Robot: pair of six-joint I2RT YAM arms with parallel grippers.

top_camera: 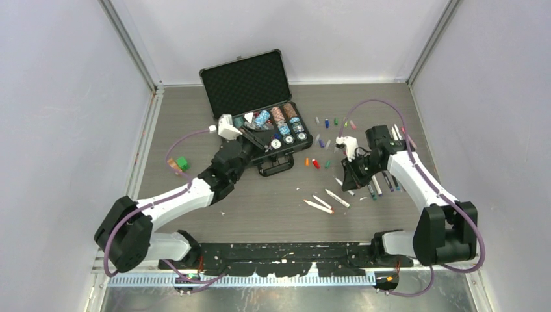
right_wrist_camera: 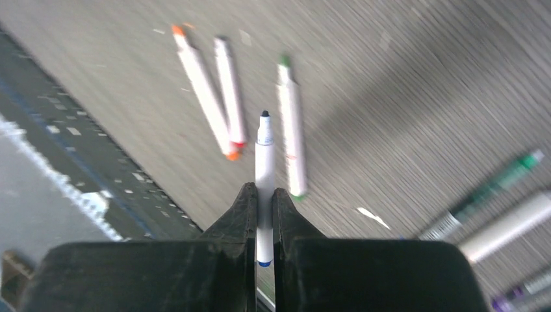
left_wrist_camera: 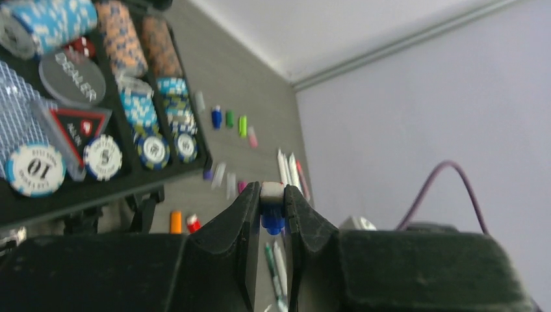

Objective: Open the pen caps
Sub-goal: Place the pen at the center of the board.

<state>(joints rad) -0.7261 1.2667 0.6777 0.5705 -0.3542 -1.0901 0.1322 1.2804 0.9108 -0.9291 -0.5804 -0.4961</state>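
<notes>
Left tool point(left_wrist_camera: 273, 194) is nearly closed, pinching a small blue-and-white plastic pen cap point(left_wrist_camera: 273, 221). Right tool point(right_wrist_camera: 262, 198) is clamped on a slim white-barrelled pen point(right_wrist_camera: 264, 149), its dark tip uncovered.

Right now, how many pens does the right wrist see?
7: blue-tipped pen in the right end effector; orange-tipped pen, red-tipped pen, green-tipped pen ahead; dark green pen, grey pen, purple pen at right. Others may be hidden.

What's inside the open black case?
Rows of poker chips, a dealer button and blue-backed cards fill the case. The left arm covers its left end from above.
</notes>
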